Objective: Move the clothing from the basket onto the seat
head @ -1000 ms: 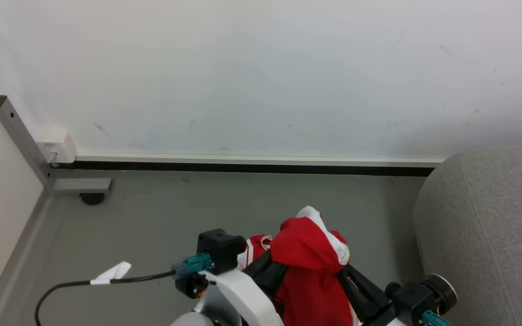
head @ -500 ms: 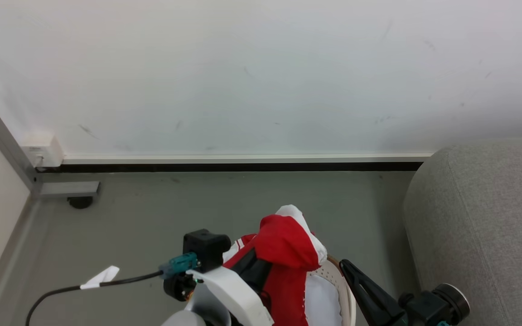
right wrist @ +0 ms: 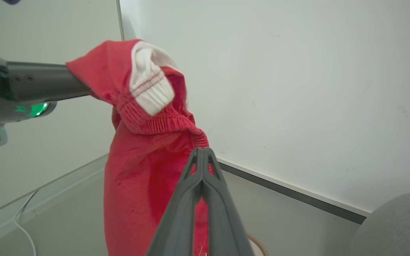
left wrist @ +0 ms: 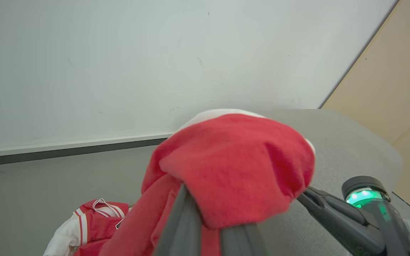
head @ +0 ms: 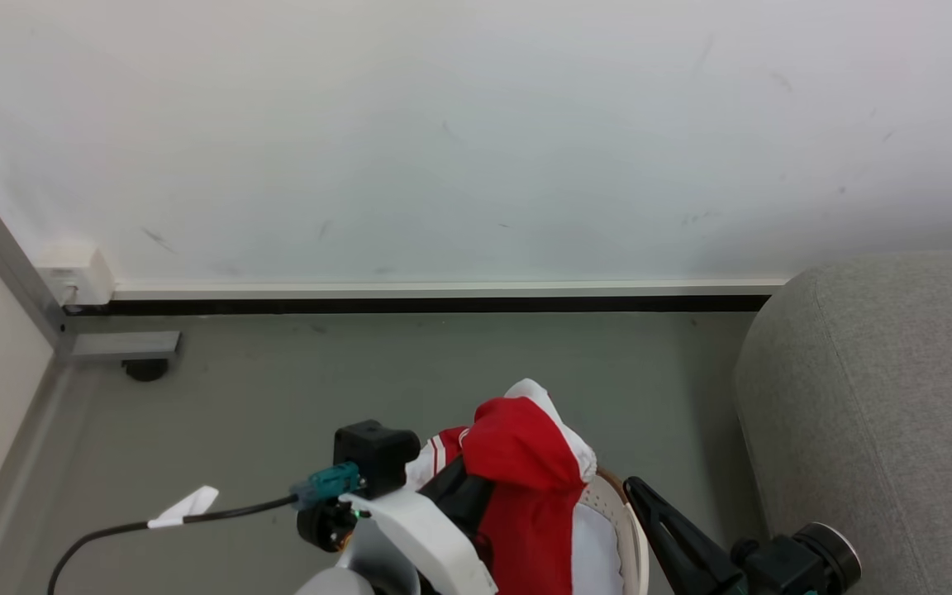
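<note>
Clear, item one: we record bare grey floor (head: 410, 372) running from the basket (head: 608, 500) to the wall (head: 476, 149). Item two: a bare strip of floor between basket and seat (head: 881, 397). Obstacles: the seat, a rounded bulk at right, its visible top bare; a metal post (head: 5, 248) with its foot at far left; the left arm's own black cable (head: 253, 507) in the air at lower left; the clothing (head: 525, 471) hanging over the basket mouth.

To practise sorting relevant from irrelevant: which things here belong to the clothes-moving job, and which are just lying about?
Belongs:
soft red garment with white trim
white perforated plastic basket with brown rim
large grey woven-fabric seat

Lying about:
grey metal frame foot
white wall box
</note>
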You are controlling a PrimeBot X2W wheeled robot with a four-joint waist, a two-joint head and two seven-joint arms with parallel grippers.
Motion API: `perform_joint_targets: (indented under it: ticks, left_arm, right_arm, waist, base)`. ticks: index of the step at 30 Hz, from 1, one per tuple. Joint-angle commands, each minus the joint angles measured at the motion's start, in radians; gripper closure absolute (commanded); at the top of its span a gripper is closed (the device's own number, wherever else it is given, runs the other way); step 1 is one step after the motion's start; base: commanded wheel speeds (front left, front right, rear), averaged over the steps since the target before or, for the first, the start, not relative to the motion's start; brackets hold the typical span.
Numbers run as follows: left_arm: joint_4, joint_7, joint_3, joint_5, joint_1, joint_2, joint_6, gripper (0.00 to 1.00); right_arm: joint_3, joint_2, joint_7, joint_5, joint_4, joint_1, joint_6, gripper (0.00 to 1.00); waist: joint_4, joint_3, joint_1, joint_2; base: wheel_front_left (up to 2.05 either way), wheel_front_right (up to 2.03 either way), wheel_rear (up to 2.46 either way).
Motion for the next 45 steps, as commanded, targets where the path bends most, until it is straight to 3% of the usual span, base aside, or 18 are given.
perform_joint_targets:
  ticks: [1, 4, 5, 7, 8, 31, 45]
  left_arm:
    - [-0.002, -0.002, 0.002, -0.006, -0.004, 0.002, 0.002, 1.00]
    - [-0.003, -0.003, 0.002, -0.007, -0.006, 0.005, 0.004, 1.00]
    - [-0.003, -0.003, 0.001, -0.007, -0.006, 0.006, 0.004, 1.00]
    - [-0.004, -0.003, 0.000, -0.007, -0.006, 0.007, 0.004, 1.00]
    - [-0.004, -0.004, -0.001, -0.008, -0.006, 0.007, 0.005, 1.00]
    - [-0.021, 0.000, -0.014, -0.014, -0.006, 0.013, 0.014, 1.00]
    - [-0.049, 0.025, -0.066, -0.009, -0.002, -0.005, -0.001, 1.00]
  right_arm:
    - [-0.004, -0.001, 0.001, -0.005, 0.001, 0.007, -0.002, 1.00]
    - [-0.010, -0.001, 0.001, -0.008, 0.003, 0.005, -0.002, 1.00]
    - [-0.012, 0.000, 0.001, -0.009, 0.005, 0.007, -0.002, 0.95]
    - [-0.013, 0.001, 0.001, -0.015, 0.011, 0.008, -0.002, 0.51]
    - [-0.016, 0.002, 0.001, -0.018, 0.012, 0.009, -0.002, 0.00]
    - [-0.035, 0.013, 0.000, -0.043, 0.017, 0.023, -0.002, 0.00]
    - [0.055, -0.003, 0.000, -0.069, 0.030, -0.064, -0.002, 0.00]
  waist:
    - [0.001, 0.000, 0.0000, 0.0000]
    - [0.002, 0.001, 0.0000, 0.0000]
    - [0.003, 0.001, 0.0000, 0.0000]
    - [0.004, 0.001, 0.0000, 0.0000]
    - [0.004, 0.001, 0.0000, 0.0000]
    - [-0.005, -0.007, 0.0000, 0.0000]
    - [-0.002, -0.013, 0.0000, 0.0000]
  base:
    - [0.00, 0.00, 0.00]
    - [0.00, 0.00, 0.00]
    - [0.00, 0.00, 0.00]
    - [0.00, 0.00, 0.00]
    - [0.00, 0.00, 0.00]
    - [0.00, 0.00, 0.00]
    - [0.00, 0.00, 0.00]
